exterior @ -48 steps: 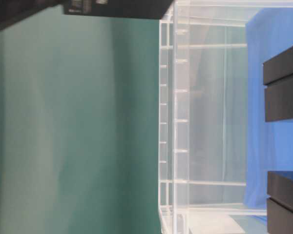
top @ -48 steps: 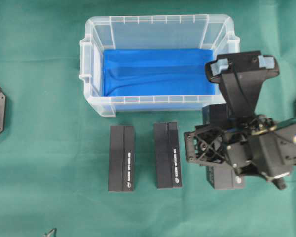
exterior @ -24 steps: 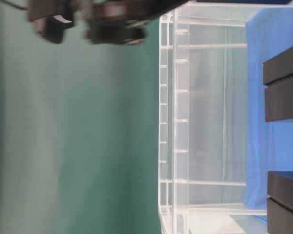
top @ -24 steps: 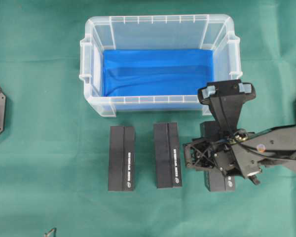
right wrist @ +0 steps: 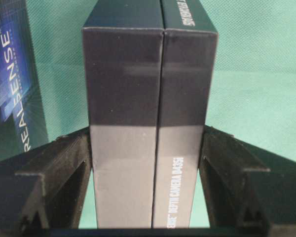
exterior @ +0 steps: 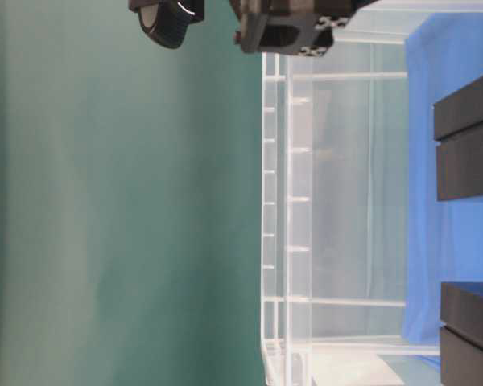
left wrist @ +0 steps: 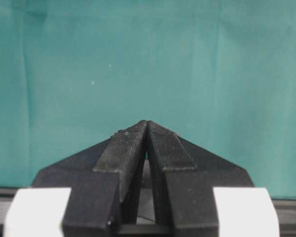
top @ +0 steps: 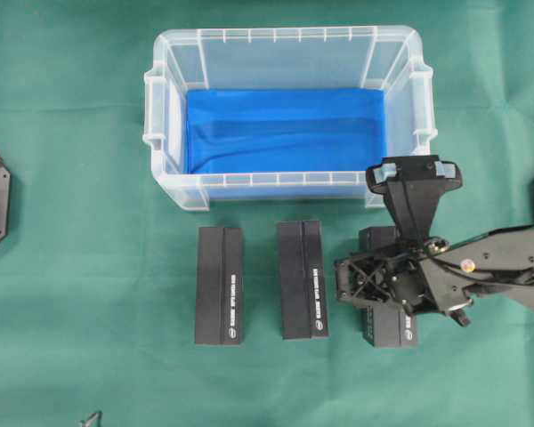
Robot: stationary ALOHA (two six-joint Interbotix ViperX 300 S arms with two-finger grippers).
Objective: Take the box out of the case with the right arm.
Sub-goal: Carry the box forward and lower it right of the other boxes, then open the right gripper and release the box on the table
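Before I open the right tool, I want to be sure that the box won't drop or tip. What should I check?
1. Box is out of the case: ok, it sits in front of it.
2. Right tool grips the box: ok, fingers press both sides.
3. Box rests on the cloth: cannot tell, no view shows its underside.
4. Gap to the middle box: ok, cloth shows between them.
5. Left tool is out of the way: ok, shut over bare cloth.
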